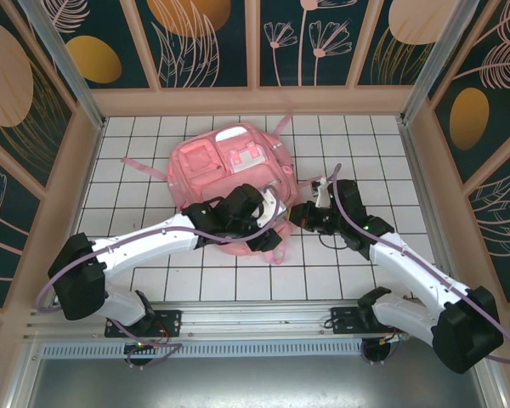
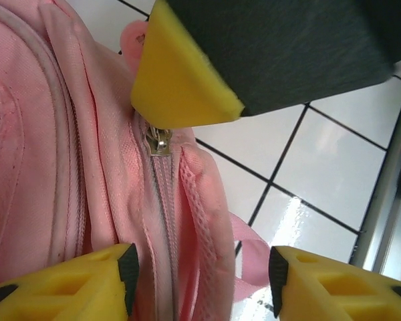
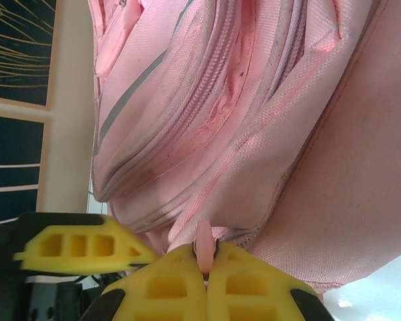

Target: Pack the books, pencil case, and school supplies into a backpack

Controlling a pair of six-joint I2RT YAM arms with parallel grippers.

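Bolted to the metal rail [image 1: 263, 316] at the near edge, two white-and-black arms: left arm [image 1: 144, 242] slanting up and to the right, right arm [image 1: 408, 263] slanting up and to the left, both stretched over the white tiled table [image 1: 323, 280]. Wrists meeting at the near right corner of the backpack [image 1: 225, 174], left gripper [image 1: 269, 225] over the pink fabric, right gripper [image 1: 303, 214] just beside it at the bag's edge.

From the left wrist: yellow fingers [image 2: 60, 284] spread wide apart, one on each side of the bag's zippered seam, gripping nothing. Farther up that seam, a small metal zipper pull [image 2: 159, 142]. Just past the pull, one yellow fingertip [image 2: 180, 80] of the right gripper, close above it.

From the right wrist: yellow fingers [image 3: 154, 287] pressed together, pinching a thin pink tab [image 3: 205, 242] at a seam of the backpack. Off to the left, one yellow finger of the left gripper, near but apart. Beyond, pink cloth in deep folds, crossed by grey piping and zip lines.

Farther back in the overhead view, backpack lying flat on the tiles near mid-table, front pockets and white buckle [image 1: 248, 157] facing up, pink straps [image 1: 280, 127] trailing toward the back. Farthest, dark wall panels [image 1: 204, 42] painted with leaves and pale discs.
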